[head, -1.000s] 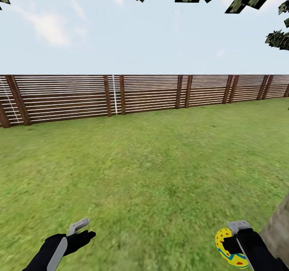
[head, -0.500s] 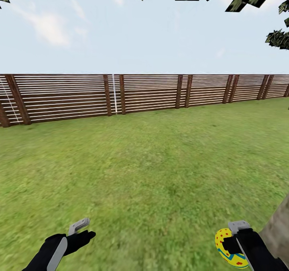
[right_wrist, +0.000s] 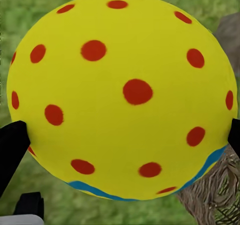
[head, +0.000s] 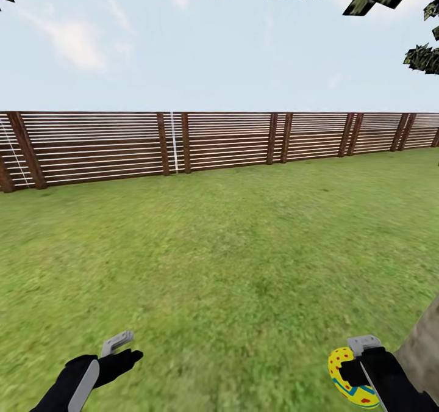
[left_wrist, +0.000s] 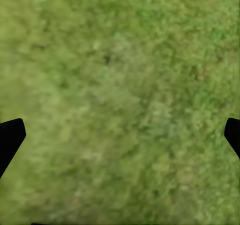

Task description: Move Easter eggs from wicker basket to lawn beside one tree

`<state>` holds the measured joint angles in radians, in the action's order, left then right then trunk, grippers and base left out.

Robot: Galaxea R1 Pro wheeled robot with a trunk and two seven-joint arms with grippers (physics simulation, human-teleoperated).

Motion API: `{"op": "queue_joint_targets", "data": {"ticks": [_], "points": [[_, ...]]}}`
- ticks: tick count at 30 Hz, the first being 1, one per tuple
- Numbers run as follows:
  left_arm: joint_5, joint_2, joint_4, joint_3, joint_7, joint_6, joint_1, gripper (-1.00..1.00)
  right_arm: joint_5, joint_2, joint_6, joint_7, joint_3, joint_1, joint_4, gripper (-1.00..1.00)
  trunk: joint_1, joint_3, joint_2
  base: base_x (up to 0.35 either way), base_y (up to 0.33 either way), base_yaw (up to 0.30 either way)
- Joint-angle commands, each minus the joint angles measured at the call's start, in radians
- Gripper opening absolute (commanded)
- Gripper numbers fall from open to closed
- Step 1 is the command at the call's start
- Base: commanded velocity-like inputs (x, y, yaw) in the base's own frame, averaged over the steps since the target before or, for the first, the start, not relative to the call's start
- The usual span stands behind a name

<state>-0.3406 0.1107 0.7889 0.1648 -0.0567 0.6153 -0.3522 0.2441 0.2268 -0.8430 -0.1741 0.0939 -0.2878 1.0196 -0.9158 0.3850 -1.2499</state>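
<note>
**Egg held low beside the tree trunk, little changed in the last second**

Egg [head: 346, 378], yellow with red dots and a blue band, sits clamped between the fingers of the right gripper [head: 353, 375], just beside the pale trunk of the tree [head: 424, 351]. Over the last second it has barely moved; the whole head view has slid slightly, so the camera shifted rather than the egg. That suggests the carry is over and the release onto the lawn [head: 231, 259] by this tree is the step in hand. The left gripper [head: 122, 354], on the far side of the egg from the tree, hangs over bare grass with its fingers spread apart and nothing between them.

Most of the tree is cut off at the picture's edge; only a slice of trunk and some leaves overhead show. The egg does not touch the grass, since the gripper holds it up in the air. The fence [head: 219, 143] stands well beyond the tree.
</note>
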Motion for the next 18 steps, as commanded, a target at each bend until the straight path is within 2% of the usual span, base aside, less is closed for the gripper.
{"op": "queue_joint_targets", "data": {"ticks": [1, 18], "points": [[0.001, 0.001, 0.001, 0.003, -0.004, 0.006, -0.001, 1.0, 0.011, -0.001, -0.004, -0.01, 0.001, -0.001, 0.0, -1.0, -0.004, 0.004, -0.008, 0.0, 0.0, 0.0], [0.001, -0.002, 0.0, 0.001, -0.003, 0.004, -0.001, 1.0, 0.011, -0.005, -0.002, -0.01, 0.003, -0.001, -0.005, -1.0, -0.069, 0.058, -0.127, 0.0, 0.0, 0.0]]}}
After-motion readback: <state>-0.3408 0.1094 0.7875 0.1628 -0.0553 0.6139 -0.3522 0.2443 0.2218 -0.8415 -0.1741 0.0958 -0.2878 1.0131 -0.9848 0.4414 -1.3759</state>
